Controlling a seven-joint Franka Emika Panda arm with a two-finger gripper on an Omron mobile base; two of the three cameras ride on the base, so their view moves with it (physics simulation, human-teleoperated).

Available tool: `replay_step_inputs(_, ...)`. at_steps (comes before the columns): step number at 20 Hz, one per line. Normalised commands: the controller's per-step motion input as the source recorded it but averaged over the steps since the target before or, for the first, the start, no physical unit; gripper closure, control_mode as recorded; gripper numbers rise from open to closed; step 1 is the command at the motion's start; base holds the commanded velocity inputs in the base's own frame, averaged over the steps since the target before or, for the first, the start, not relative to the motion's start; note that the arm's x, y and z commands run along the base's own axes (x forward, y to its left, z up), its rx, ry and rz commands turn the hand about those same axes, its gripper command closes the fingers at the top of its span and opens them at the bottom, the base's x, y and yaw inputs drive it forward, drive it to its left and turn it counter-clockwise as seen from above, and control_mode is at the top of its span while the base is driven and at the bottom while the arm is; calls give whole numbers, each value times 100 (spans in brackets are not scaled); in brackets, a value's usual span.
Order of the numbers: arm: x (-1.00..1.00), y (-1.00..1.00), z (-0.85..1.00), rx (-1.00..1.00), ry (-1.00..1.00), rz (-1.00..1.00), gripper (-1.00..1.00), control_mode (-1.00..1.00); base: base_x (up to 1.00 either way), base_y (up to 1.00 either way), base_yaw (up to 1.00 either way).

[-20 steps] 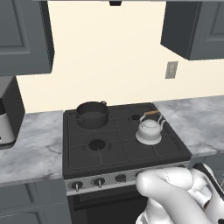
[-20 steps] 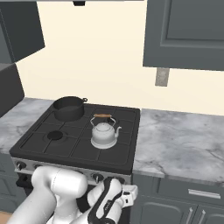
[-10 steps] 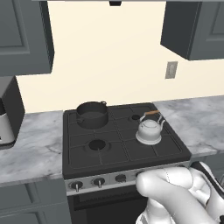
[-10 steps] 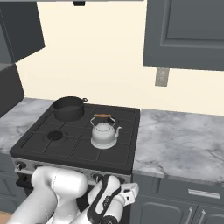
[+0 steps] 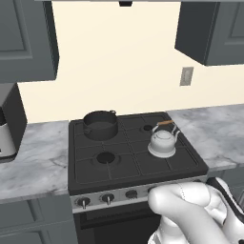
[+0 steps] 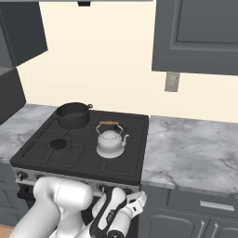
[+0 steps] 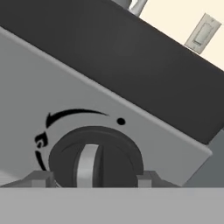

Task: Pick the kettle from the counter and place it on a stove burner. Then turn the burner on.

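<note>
Standing on the front right burner [image 5: 162, 153] of the black four-ring gas stove [image 5: 90, 167] is the small, squat white-silver kettle [image 5: 162, 141] with its short spout and arched brown wooden handle; it is upright on the cast-iron grate. No brand or readable writing is seen on the stove; a curved black arc, a small flame-like mark and one black dot are printed on the grey panel around the knob in the hand view. One larger dark grey pot [image 5: 100, 125] is placed on the back left ring of the stove, well apart from the kettle. Three knobs can be counted on the front panel left of the arm in the left base view. The grey-white veined marble counter [image 6: 190, 153] is laid on both sides of the stove. One beige wall plate [image 6: 172, 82] is fixed above the counter, right of the stove. The gripper [image 7: 92, 179] is held low at the stove's front panel, its two dark fingertips [image 7: 38, 179] set apart on either side of one round black knob with a grey ridge [image 7: 94, 159]; whether the tips touch it cannot be told.
</note>
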Motion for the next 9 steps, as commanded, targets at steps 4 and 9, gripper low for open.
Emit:
replay_step_inputs(4,0,-15,14,-20,-21,42,100,-100,0,0,0)
replay_step_inputs(9,0,-11,31,-24,-9,43,100,-100,0,0,0)
